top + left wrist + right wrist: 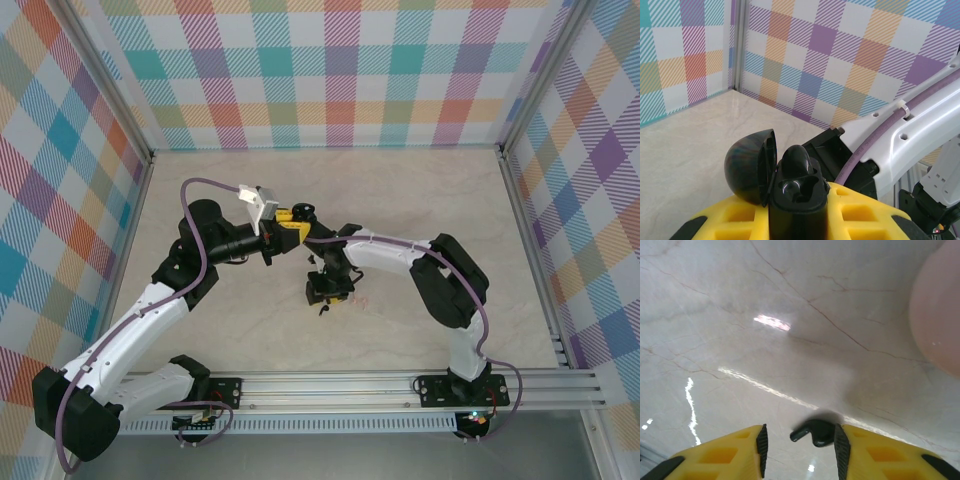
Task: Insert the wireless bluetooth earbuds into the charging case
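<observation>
Black earbud [815, 432] lies on its side on the marble table [790, 330], stem pointing left, between the fingers of the right gripper [801, 442]. That claw is open around it: the right one of the pads [841, 450] is at or almost at the bulb, the left one is apart from the stem tip, so no grip yet. Bud looks tiny, light, hard glossy plastic, a rounded bulb plus a short stem. Likely slippery and apt to flick away or roll if pinched off-centre. Best hold is probably across the bulb where the stem joins, with a light squeeze; the rubbery black pads should help. Table is smooth, polished, pale, veined, with glare streaks. Left gripper [797, 215] is clamped on the charging case [796, 200], seemingly held up off the table close to the right arm. Case is a round black shell with a domed hinged lid [747, 167] swung open to the left and a glossy moulded insert. One socket looks empty; a dark rounded piece behind it may be a seated bud, can't tell. Yellow fingers are ribbed hard plastic. Blurred pink shape [940, 315] at right edge of right wrist view, unidentifiable.
</observation>
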